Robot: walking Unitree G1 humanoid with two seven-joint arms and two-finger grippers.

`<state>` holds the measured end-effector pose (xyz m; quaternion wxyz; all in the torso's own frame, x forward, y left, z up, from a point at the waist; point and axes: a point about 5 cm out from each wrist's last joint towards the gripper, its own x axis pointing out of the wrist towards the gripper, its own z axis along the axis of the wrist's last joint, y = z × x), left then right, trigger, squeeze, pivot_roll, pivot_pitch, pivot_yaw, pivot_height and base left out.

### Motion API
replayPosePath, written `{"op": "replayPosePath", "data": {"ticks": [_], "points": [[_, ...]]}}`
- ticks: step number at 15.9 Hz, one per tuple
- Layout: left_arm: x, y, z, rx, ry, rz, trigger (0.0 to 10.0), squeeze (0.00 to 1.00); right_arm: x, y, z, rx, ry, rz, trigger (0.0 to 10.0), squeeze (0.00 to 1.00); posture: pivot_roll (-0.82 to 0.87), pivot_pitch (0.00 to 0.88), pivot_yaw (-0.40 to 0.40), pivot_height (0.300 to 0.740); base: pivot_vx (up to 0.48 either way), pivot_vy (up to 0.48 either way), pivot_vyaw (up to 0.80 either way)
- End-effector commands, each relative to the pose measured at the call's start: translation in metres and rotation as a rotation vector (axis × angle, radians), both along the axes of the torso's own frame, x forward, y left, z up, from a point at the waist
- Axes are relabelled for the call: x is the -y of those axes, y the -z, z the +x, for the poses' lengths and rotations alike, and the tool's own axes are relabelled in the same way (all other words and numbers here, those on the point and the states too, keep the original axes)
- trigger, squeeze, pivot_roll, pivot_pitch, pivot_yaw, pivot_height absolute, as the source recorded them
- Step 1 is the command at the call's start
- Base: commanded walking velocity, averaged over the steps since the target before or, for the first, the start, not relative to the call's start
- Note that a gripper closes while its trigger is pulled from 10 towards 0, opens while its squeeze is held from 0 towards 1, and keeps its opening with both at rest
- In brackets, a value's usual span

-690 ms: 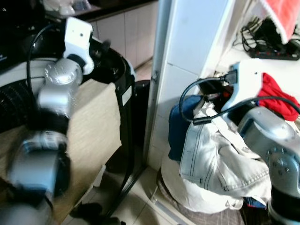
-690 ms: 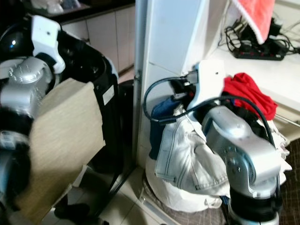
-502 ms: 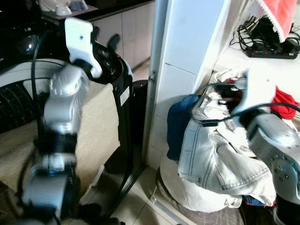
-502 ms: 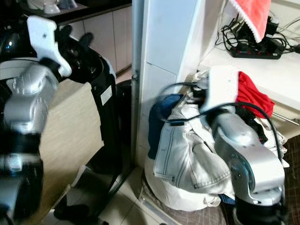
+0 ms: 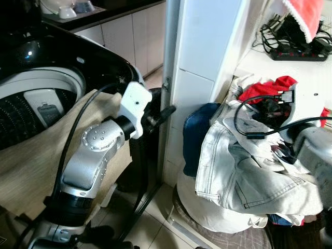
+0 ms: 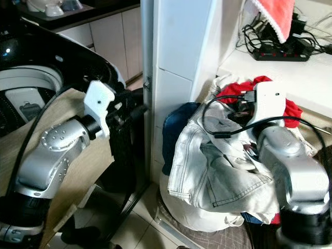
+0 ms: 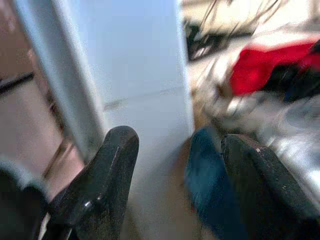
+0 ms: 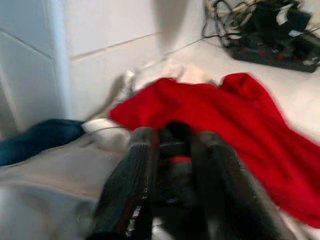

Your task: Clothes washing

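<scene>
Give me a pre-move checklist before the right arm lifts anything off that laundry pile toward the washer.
1. Right gripper closed on a garment: cannot tell; its fingers sit close together over the red garment, blurred.
2. Left gripper free: ok, open and holding nothing.
3. Washer drum open: ok.
4. Pale denim jacket loose on the pile: cannot tell; the right arm's cable loops just above it.
5. Path to washer: not ok; the white pillar stands between pile and washer.

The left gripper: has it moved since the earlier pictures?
Yes. The left gripper has come down from above the washing machine and now reaches toward the white pillar, beside the machine's corner.
</scene>
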<state>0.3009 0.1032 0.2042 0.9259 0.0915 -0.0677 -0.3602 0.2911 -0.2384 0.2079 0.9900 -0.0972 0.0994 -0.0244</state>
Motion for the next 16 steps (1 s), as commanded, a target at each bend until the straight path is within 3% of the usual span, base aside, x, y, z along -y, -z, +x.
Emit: {"op": "replayPosePath", "data": {"ticks": [1,3,4,7,9,11,12,13,14,15,16], "points": [[0.004,-0.01,-0.006,0.055,0.024,-0.031,10.0,0.0,0.011,-0.004,0.004,-0.002,0.01,-0.029,10.0,1.0,-0.09,0.031,-0.021,0.74,0.0,0.0,0.0],[0.008,-0.018,-0.016,0.06,0.085,-0.081,10.0,0.0,0.027,-0.003,0.005,-0.066,0.021,-0.041,10.0,1.0,-0.08,0.032,-0.027,0.74,0.0,0.0,0.0],[0.011,-0.019,-0.021,0.032,0.127,-0.117,10.0,0.0,0.032,0.001,0.003,-0.119,0.018,-0.032,10.0,0.0,-0.08,0.03,-0.027,0.74,0.0,0.0,0.0],[0.012,-0.015,-0.029,0.053,0.103,-0.124,10.0,0.0,0.041,0.011,-0.008,-0.242,0.007,-0.025,10.0,0.0,-0.08,0.034,-0.025,0.74,0.0,0.0,0.0],[0.011,-0.003,-0.034,-0.036,0.115,-0.053,10.0,0.0,0.046,0.018,-0.012,-0.292,0.02,-0.036,10.0,0.0,-0.08,0.034,-0.022,0.74,0.0,0.0,0.0],[0.011,0.002,-0.041,-0.093,0.166,-0.05,10.0,0.0,0.052,0.026,-0.014,-0.323,0.033,-0.065,10.0,0.0,-0.08,0.033,-0.021,0.74,0.0,0.0,0.0],[0.011,0.006,-0.044,-0.177,0.187,-0.061,10.0,0.0,0.051,0.027,-0.014,-0.33,0.029,-0.058,10.0,0.0,-0.08,0.03,-0.021,0.74,0.0,0.0,0.0],[0.011,0.007,-0.046,-0.2,0.2,-0.072,10.0,0.0,0.052,0.027,-0.015,-0.334,0.03,-0.06,9.0,0.0,-0.08,0.029,-0.022,0.74,0.0,0.0,0.0],[0.011,0.007,-0.047,-0.202,0.205,-0.074,10.0,0.0,0.052,0.027,-0.016,-0.335,0.031,-0.059,7.2,0.0,-0.08,0.026,-0.021,0.74,0.0,0.0,0.0],[0.011,0.005,-0.047,-0.116,0.195,-0.011,10.0,0.0,0.052,0.027,-0.017,-0.34,0.029,-0.055,2.5,0.0,-0.08,0.025,-0.02,0.74,0.0,0.0,0.0],[0.011,0.004,-0.047,-0.096,0.187,-0.014,10.0,0.0,0.052,0.027,-0.018,-0.341,0.028,-0.054,0.9,0.0,-0.08,0.02,-0.021,0.74,0.0,0.0,0.0]]}}
